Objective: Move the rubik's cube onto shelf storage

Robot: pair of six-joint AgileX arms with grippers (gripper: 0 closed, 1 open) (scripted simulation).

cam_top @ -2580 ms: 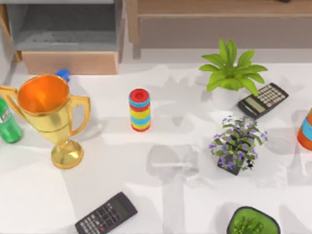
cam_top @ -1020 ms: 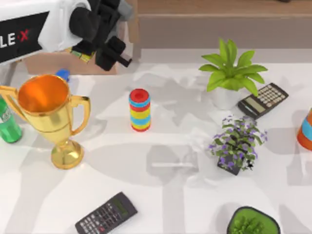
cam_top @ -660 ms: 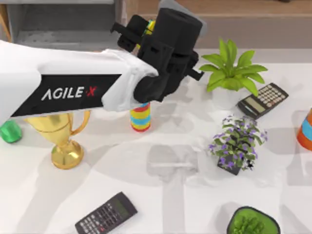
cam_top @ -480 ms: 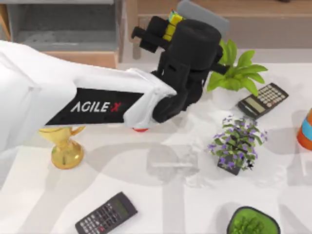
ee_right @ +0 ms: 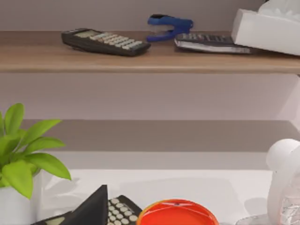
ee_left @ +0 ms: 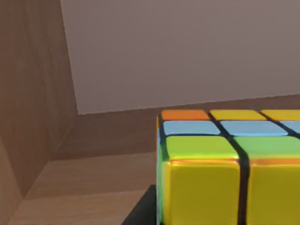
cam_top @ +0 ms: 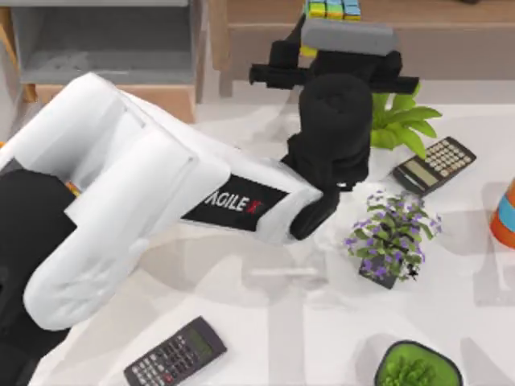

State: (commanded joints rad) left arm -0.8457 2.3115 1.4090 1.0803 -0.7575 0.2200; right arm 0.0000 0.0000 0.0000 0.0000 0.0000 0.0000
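My left arm has the rubik's cube up at the shelf storage, top centre of the overhead frame.

Top view: the left gripper (cam_top: 334, 32) reaches across the table to the shelf storage (cam_top: 434, 12), with the rubik's cube (cam_top: 331, 9) at its tip over the wooden board; I cannot tell how its fingers are set. Below the wrist sit a green plant (cam_top: 398, 121), a calculator (cam_top: 434, 165) at right and a purple flower pot (cam_top: 392, 237); a second calculator (cam_top: 175, 354) lies lower left, and the grey-lined box unit (cam_top: 105, 48) is upper left. Left wrist view: the cube fills the lower right, close to the shelf's wood floor. Right wrist view: a stapler (ee_right: 169, 26) and a tissue box (ee_right: 269, 30) rest on the upper board.
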